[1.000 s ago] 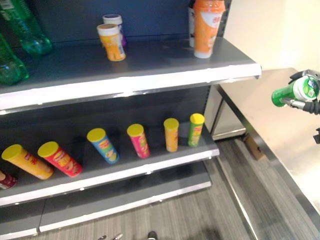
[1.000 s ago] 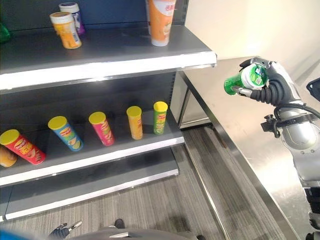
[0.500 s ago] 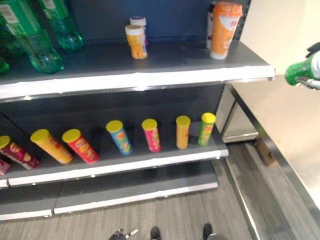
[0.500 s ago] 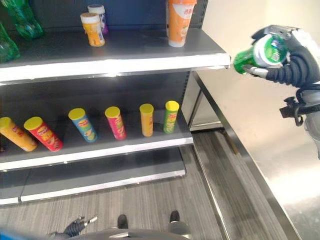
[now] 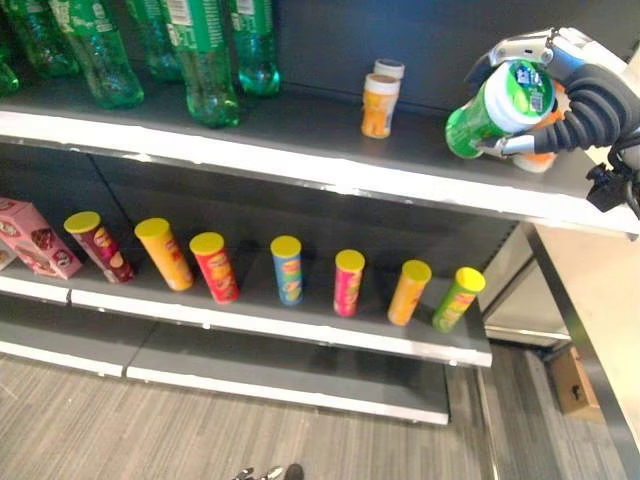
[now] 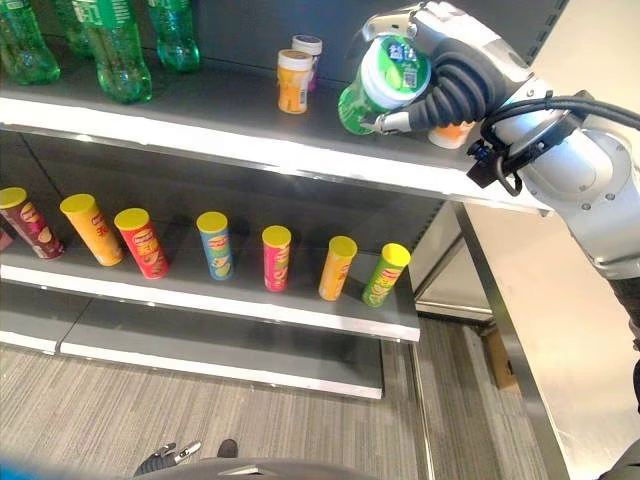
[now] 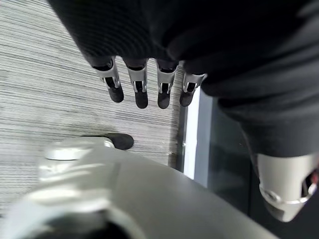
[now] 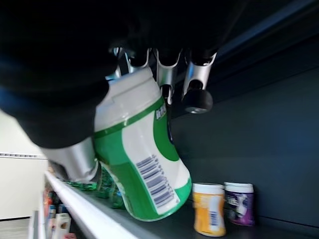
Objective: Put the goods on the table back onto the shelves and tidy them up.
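I am in the step of placing: my right hand [image 6: 455,75] has its fingers curled around the green tub [image 6: 380,85], which hangs tilted just above the front part of the top shelf [image 6: 250,150], white lid toward me. I judge the next move is to turn it upright and lower it near the orange jar [image 6: 293,82]. My left hand [image 7: 144,84] is idle, fingers relaxed, over the floor.
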{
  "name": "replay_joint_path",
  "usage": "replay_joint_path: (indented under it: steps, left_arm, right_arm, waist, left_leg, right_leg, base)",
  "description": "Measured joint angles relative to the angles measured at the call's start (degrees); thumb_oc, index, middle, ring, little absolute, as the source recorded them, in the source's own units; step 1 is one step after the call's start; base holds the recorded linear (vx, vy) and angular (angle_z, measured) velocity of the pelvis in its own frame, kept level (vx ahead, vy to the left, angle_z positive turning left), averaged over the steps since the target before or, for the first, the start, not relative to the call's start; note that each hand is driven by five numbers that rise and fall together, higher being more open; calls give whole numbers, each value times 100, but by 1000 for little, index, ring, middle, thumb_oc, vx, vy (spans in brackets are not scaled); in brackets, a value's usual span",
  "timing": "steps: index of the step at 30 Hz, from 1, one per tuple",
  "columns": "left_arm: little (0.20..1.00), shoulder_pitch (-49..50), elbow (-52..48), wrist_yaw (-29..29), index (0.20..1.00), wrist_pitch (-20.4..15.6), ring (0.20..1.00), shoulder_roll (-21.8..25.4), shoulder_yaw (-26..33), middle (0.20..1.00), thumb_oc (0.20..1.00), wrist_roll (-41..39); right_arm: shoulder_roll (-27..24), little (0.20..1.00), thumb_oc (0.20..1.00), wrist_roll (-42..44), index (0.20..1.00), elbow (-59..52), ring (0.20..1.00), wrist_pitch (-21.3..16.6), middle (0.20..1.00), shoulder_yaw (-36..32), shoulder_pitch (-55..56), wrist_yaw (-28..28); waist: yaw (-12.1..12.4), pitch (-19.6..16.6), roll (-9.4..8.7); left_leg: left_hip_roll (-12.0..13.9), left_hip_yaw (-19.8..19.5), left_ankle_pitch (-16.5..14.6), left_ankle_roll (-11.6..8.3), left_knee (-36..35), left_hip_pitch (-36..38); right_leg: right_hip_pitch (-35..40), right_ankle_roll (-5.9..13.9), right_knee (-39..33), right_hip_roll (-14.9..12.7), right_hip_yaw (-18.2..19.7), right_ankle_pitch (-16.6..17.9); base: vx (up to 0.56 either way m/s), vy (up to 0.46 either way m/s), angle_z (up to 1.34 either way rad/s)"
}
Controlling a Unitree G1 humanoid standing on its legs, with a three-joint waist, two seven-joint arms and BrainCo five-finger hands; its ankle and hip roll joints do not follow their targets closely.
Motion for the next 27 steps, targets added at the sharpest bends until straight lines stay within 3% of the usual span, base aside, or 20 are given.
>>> replay_joint_path:
  steps: [8,15,27]
  left_arm:
    - [1000,269,52,-2,1000,49,1000,33,-2,1000,1000,-218]
    - [1000,184,42,-20,1000,45,1000,42,-59,1000,1000,-220]
    - [1000,-4,172,-18,1000,39,1000,52,-64,1000,1000,-221]
  right_arm:
    - [201,200,200,9,200,1038,200,93,200,727,-381,9]
    - [405,200,200,229,200,2278,200,236,200,1579,-1175,173]
    - [672,200,200,458,200,2534,200,307,200,1975,-1699,410]
  waist:
    - [330,106,64]
    - [438,219,168]
    - [525,256,136]
  left_leg:
    - [-48,-127,85,23,-18,-138]
    - [-78,-385,172,-35,4,-211]
    - [-68,-478,160,-89,-31,-232]
  right_leg:
    - [95,8,16,-30,-396,-82]
    - [130,10,16,-9,-665,-107]
    - [207,-7,16,17,-764,-131]
  base:
    - [12,-33,26]
    - [13,-21,20]
    - [17,-7,4]
